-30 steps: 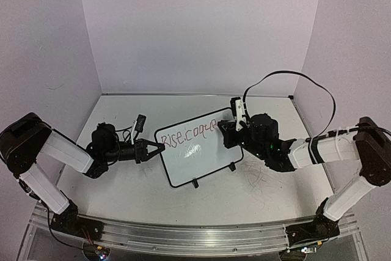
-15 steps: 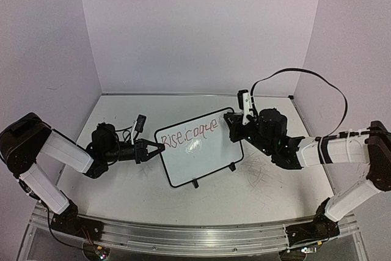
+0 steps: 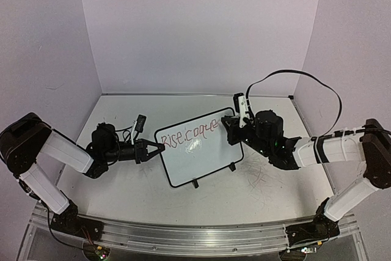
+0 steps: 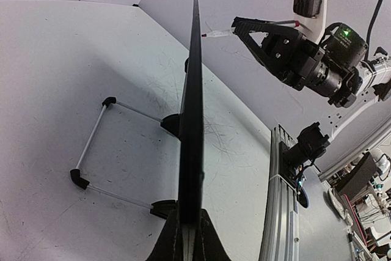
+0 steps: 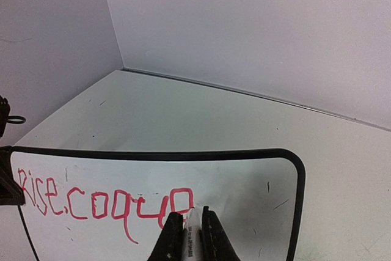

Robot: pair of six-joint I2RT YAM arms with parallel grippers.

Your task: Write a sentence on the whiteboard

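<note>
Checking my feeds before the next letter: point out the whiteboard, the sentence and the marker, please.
the whiteboard [image 3: 201, 163]: top external view, bare white face below the writing.
the sentence [image 5: 91, 203]: right wrist view, red letters mid-line.
the marker [image 4: 218, 31]: left wrist view, white barrel behind its red tip.

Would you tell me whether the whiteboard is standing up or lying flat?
Standing up: the left wrist view shows the whiteboard edge-on, raised on its feet, with the left gripper shut on its edge.

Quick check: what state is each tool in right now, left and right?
Left tool: closed, clamping the whiteboard by its edge.
Right tool: closed, holding a marker at the board.
</note>
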